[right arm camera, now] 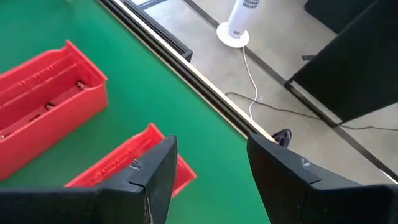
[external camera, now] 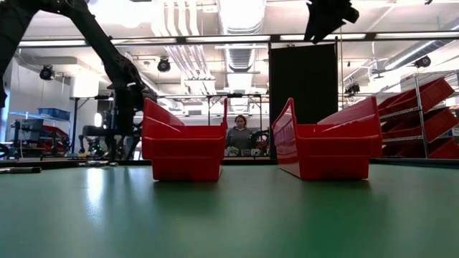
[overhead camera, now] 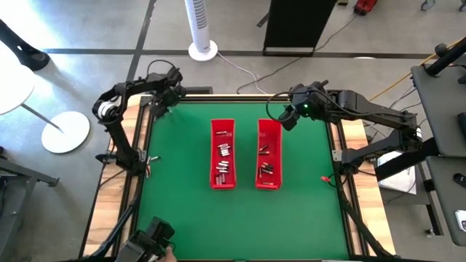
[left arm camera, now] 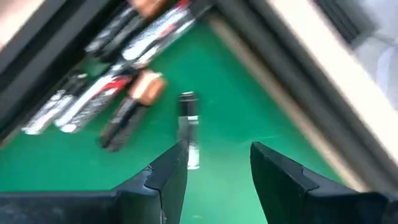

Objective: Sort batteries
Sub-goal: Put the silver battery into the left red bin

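**Sorting scene: both arms at the far edge, batteries in two trays and a corner**

Spreading across most of the high view, the green table (overhead camera: 182, 211) carries two long red trays side by side at its middle: the left tray (overhead camera: 223, 154) and the right tray (overhead camera: 269, 154). Both hold batteries (overhead camera: 224, 156), the left tray more than the right. The left gripper (left arm camera: 214, 168) hangs low over the table's far left corner, fingers apart and empty, above a loose cluster of batteries (left arm camera: 112, 93) lying against the table's frame; one small silvery battery (left arm camera: 188, 127) lies just ahead of its fingertips. The right gripper (right arm camera: 208, 165) hovers above the far end of the right tray, fingers apart, holding nothing.
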